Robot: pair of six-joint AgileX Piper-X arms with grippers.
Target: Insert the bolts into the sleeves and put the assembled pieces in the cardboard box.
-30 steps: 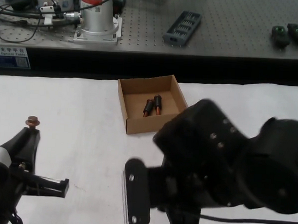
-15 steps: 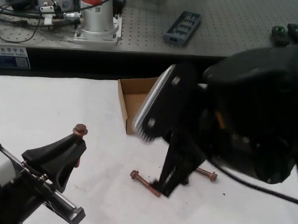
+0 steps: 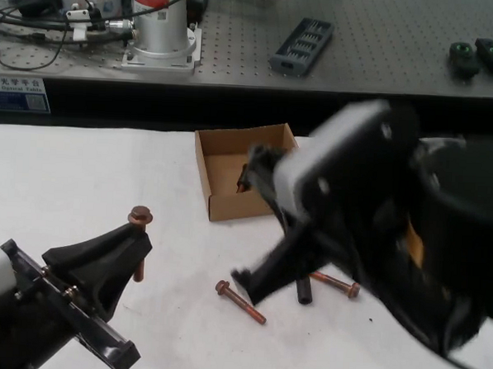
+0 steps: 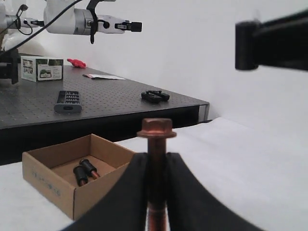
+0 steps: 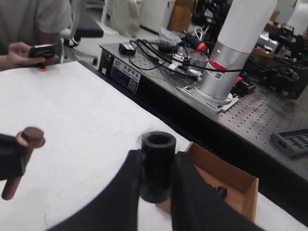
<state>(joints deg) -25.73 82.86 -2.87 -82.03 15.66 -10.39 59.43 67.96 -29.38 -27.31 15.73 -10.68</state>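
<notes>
Right gripper (image 5: 158, 158) with sleeve (image 5: 157, 143) now higher, nearer the left arm's bolt (image 3: 140, 222)

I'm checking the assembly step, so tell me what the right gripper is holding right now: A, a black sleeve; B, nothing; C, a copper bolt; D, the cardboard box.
A: in the right wrist view the right gripper is shut on a black sleeve with its hollow end showing, while the copper bolt sits in the left gripper.

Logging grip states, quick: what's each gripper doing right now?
Left gripper: shut on the bolt.
Right gripper: shut on the sleeve.
</notes>
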